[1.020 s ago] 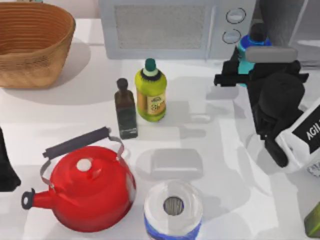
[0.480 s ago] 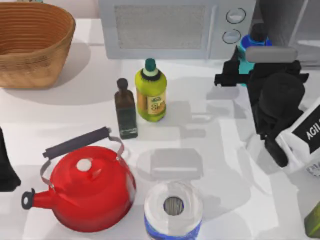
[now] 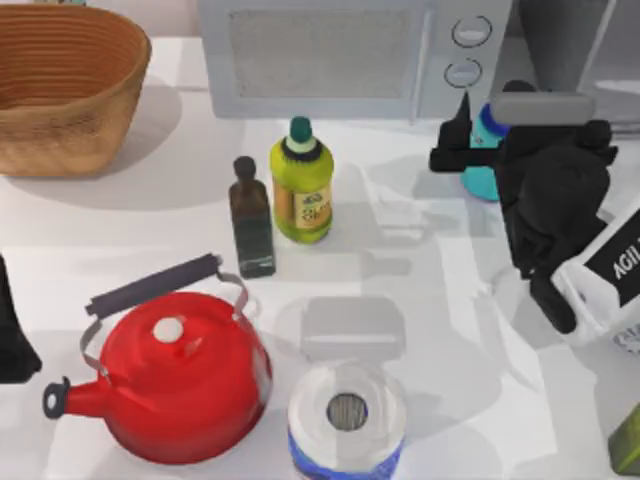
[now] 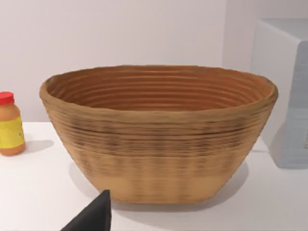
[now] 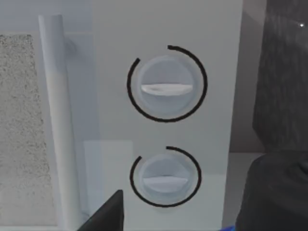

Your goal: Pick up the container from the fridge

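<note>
White tabletop (image 3: 150, 230) under an overhead camera, crowded with kitchen goods. Nearest the lower edge: a roll of paper towel (image 3: 347, 418) standing on end, and a red kettle (image 3: 180, 375) with a dark handle to its left. Just beyond the roll lies a pale grey block (image 3: 352, 327). Farther in, near the table's middle, a dark brown bottle (image 3: 251, 218) stands upright just beside a yellow-green bottle (image 3: 301, 182) with a dark green cap.

Right side: the right arm reaches toward the back, its right gripper (image 3: 478, 150) closed on the container (image 3: 485, 152), whose turquoise body and darker blue top show between the dark fingers, in front of the fridge (image 3: 570, 45) at the far right corner. The right wrist view faces the two round knobs of the microwave (image 5: 166, 120).

Left side: the left arm is parked at the table's left edge; one dark fingertip of the left gripper (image 4: 94, 219) shows, and whether that gripper is open cannot be told.

Far left: a woven basket (image 3: 62, 85); beside it, in the left wrist view, a small red-capped jar (image 4: 9, 124).
</note>
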Action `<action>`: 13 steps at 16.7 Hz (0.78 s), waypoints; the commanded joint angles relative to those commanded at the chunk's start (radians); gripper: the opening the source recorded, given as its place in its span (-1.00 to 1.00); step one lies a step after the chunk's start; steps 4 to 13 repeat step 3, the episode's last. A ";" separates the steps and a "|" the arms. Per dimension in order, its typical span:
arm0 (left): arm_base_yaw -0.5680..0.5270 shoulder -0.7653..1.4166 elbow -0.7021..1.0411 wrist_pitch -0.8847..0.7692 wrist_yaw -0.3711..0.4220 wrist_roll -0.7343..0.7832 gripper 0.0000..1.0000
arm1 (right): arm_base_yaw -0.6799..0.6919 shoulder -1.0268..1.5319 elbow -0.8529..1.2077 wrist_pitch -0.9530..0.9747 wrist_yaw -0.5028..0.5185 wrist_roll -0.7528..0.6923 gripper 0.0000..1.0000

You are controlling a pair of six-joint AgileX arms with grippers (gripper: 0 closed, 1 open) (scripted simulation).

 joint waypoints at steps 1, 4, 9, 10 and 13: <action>0.000 0.000 0.000 0.000 0.000 0.000 1.00 | 0.000 0.000 0.000 0.000 0.000 0.000 1.00; 0.000 0.000 0.000 0.000 0.000 0.000 1.00 | 0.000 0.000 0.000 0.000 0.000 0.000 1.00; 0.000 0.000 0.000 0.000 0.000 0.000 1.00 | 0.000 0.000 0.000 0.000 0.000 0.000 1.00; 0.000 0.000 0.000 0.000 0.000 0.000 1.00 | 0.000 0.000 0.000 0.000 0.000 0.000 1.00; 0.000 0.000 0.000 0.000 0.000 0.000 1.00 | 0.000 0.000 0.000 0.000 0.000 0.000 1.00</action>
